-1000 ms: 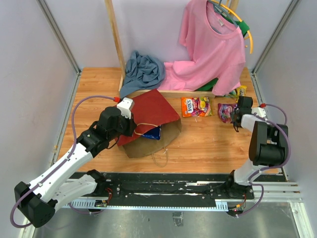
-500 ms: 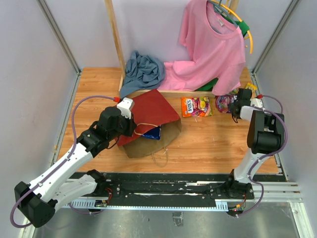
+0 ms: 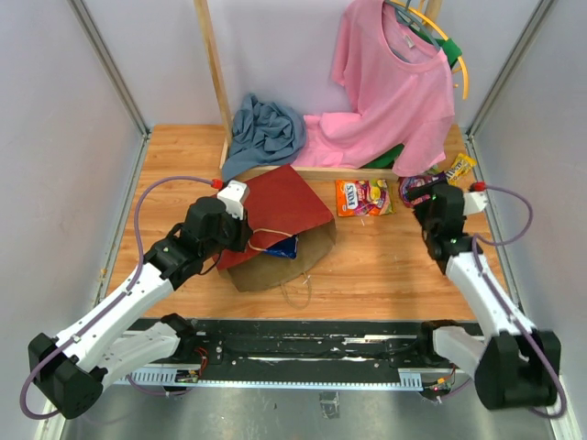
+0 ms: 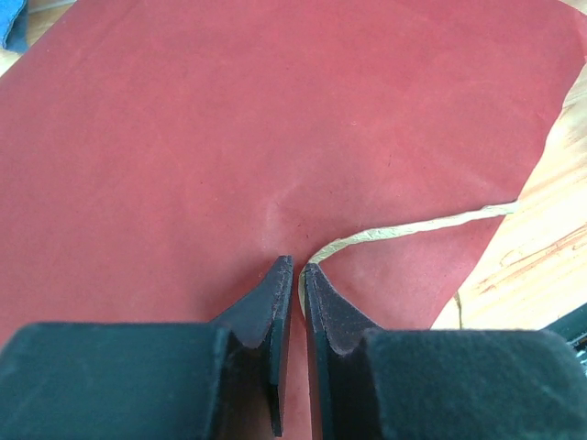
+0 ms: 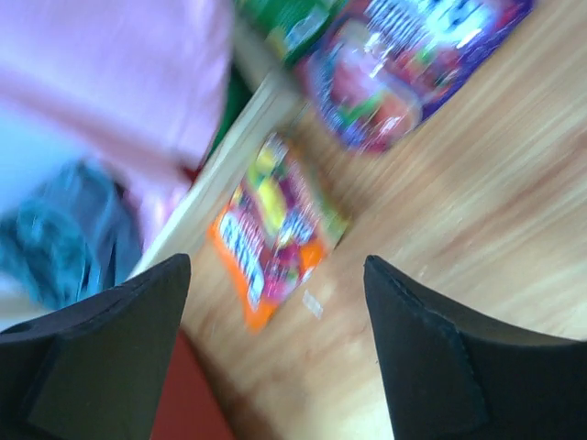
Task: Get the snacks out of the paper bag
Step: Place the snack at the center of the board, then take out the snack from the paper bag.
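**Dropping off the purple packet, right hand just let go**

Big picture first: the worktop (image 3: pixel 385 266) has a wide bare stretch between the bag mouth and the right arm, so there's plenty of room to swing back over. The paper bag (image 3: pixel 280 206) hasn't budged in the last second. It lies on its side, mouth facing right and toward the arms. The left hand (image 4: pixel 295 270) is still closed down to a thin slit on the red side and looks to be pinching the cord handle to hold the mouth open.

The right hand (image 5: pixel 275 264) was over the purple packet (image 3: pixel 417 188) a second ago with narrower jaws. Now it's spread wide, empty and pulled back. That packet sits at the back beside the orange packet (image 3: pixel 364 196), close to the wooden rail (image 3: pixel 312 170) and the pink shirt (image 3: pixel 394 82) hem, so it's tight back there.

So I'd call that one more snack out. A blue packet (image 3: pixel 284 246) is still peeking from the bag mouth, probably next.
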`<move>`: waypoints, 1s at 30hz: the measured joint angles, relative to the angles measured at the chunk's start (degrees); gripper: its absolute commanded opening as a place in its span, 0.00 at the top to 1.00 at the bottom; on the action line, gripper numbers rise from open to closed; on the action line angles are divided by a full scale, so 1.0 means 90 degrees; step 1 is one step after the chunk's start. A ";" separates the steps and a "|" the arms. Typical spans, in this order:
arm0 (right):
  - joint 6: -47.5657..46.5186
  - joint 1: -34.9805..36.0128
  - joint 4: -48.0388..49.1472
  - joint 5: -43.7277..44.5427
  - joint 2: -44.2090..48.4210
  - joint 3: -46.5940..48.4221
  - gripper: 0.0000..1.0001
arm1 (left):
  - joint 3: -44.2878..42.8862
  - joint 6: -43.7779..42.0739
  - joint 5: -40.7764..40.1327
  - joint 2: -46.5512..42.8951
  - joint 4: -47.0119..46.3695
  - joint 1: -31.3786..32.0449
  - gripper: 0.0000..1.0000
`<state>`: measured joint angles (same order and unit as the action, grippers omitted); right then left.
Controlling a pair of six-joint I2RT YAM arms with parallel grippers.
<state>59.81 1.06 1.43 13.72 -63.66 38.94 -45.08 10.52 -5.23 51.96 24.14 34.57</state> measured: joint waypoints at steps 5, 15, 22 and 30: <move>-0.0294 0.2276 -0.0432 0.0748 0.1188 -0.0576 0.20 | 0.0000 0.0002 -0.0012 0.0002 0.0000 0.0000 0.85; -0.0755 0.5098 0.0107 0.0746 -0.0571 -0.0532 0.24 | 0.0000 0.0024 -0.0024 0.0002 0.0000 -0.0036 0.85; -0.0894 0.5299 0.1377 -0.0119 -0.1953 -0.0274 0.24 | 0.0000 0.0034 -0.0005 0.0002 0.0000 -0.0085 0.84; -0.0780 0.5537 0.2137 -0.0588 -0.2900 0.0386 0.24 | 0.0000 0.0034 -0.0007 0.0002 0.0000 -0.0126 0.84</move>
<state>52.80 50.89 20.67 8.43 -89.76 42.41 -45.08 10.83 -5.30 51.99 24.14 33.43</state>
